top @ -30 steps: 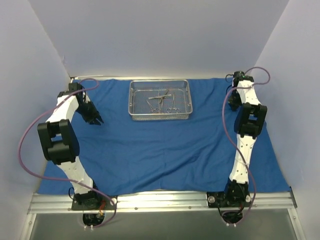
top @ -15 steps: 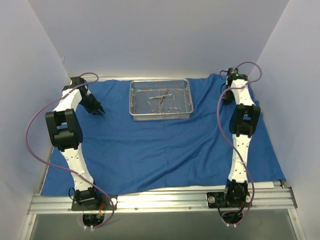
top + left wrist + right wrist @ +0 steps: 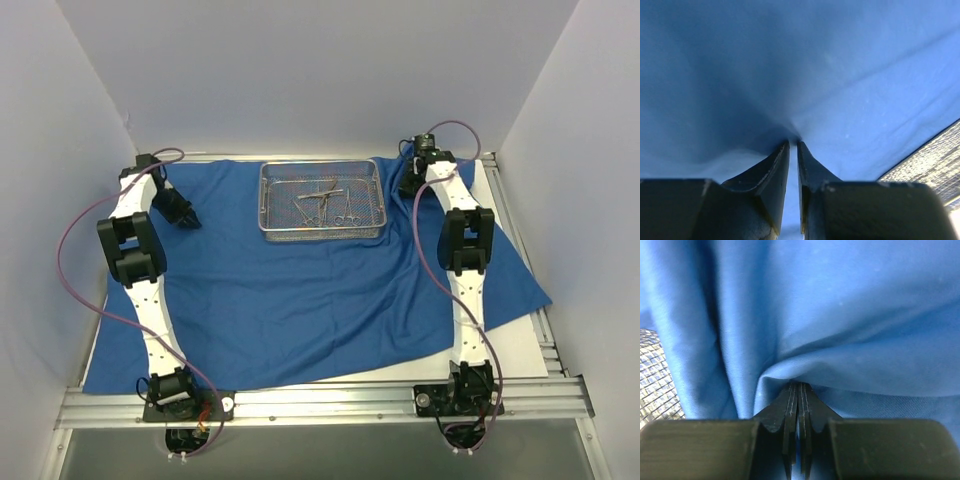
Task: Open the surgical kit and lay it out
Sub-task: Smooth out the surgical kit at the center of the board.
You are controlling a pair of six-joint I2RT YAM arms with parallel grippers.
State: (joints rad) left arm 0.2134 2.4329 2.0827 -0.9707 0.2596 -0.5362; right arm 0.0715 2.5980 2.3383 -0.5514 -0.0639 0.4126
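The surgical kit's royal-blue cloth (image 3: 300, 300) lies spread over the table. Its silver wire-mesh tray (image 3: 266, 200) stands at the far middle with several thin ring-handled instruments (image 3: 325, 200) inside. My right gripper (image 3: 408, 185) (image 3: 799, 384) is shut on a bunched fold of the cloth (image 3: 840, 300) just right of the tray (image 3: 655, 375). My left gripper (image 3: 188, 218) (image 3: 793, 142) presses its tips onto the cloth (image 3: 790, 60) left of the tray (image 3: 930, 165); its jaws stand a narrow gap apart, with cloth showing in the gap.
Bare white tabletop (image 3: 510, 340) shows on the right where the cloth has been drawn away. A metal rail (image 3: 320, 403) runs along the near edge by both arm bases. Pale walls close in on the left, back and right.
My right gripper has dragged the cloth's far right corner leftward toward the tray, uncovering white table. My left gripper moved farther back and left, and its jaws narrowed.
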